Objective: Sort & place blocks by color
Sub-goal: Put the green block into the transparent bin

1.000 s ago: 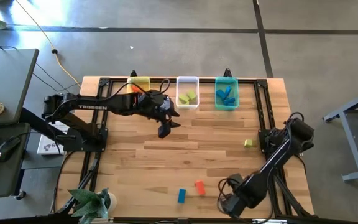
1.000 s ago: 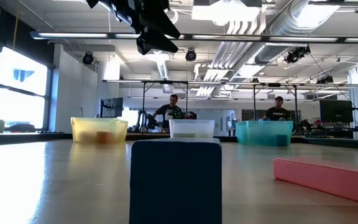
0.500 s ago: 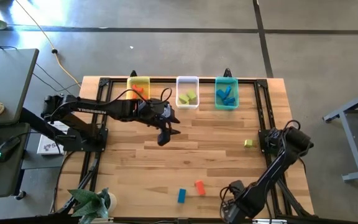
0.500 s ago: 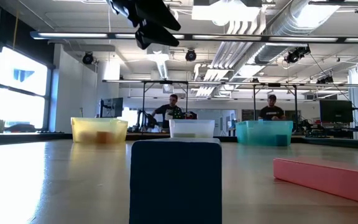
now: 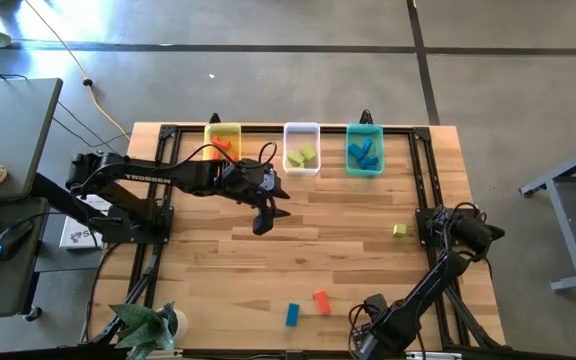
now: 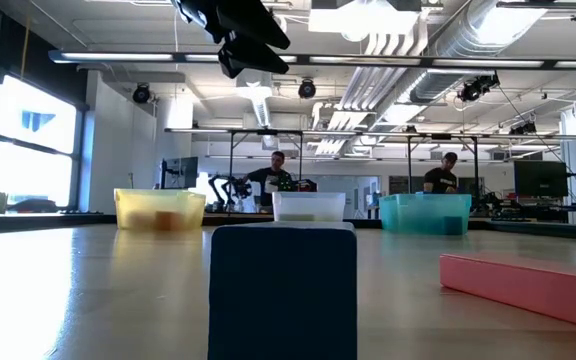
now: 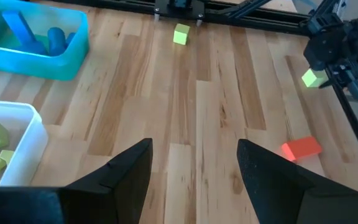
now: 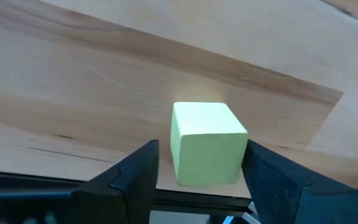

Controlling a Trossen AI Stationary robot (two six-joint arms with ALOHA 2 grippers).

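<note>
**Table stock: blocks, bins and two grippers**

Right gripper (image 8: 197,163): sitting low at the table's near right edge, fingers spread, a yellow-green cube (image 8: 207,142) lying between them. Whether the fingers are touching the cube cannot be told. The right wrist view is showing this cube close up, resting on the wood.

Left gripper (image 5: 262,216): hanging above the table (image 5: 218,260) just in front of the bins, jaws released and holding nothing, seen plainly in the left wrist view.

Loose blocks on the table:
- a second yellow-green cube (image 5: 399,230), lying near the right edge beside the right arm's base;
- a red-orange block (image 5: 321,300), lying near the front edge;
- a blue block (image 5: 292,314), lying just beside the red-orange one, standing closest to the low camera.

Bins, standing in a row along the far edge:
- yellow bin (image 5: 222,140), holding red-orange pieces;
- clear bin (image 5: 301,148), holding yellow-green pieces;
- teal bin (image 5: 364,150), holding blue pieces.

Two people are sitting in the room well behind the table, visible in the low view.
</note>
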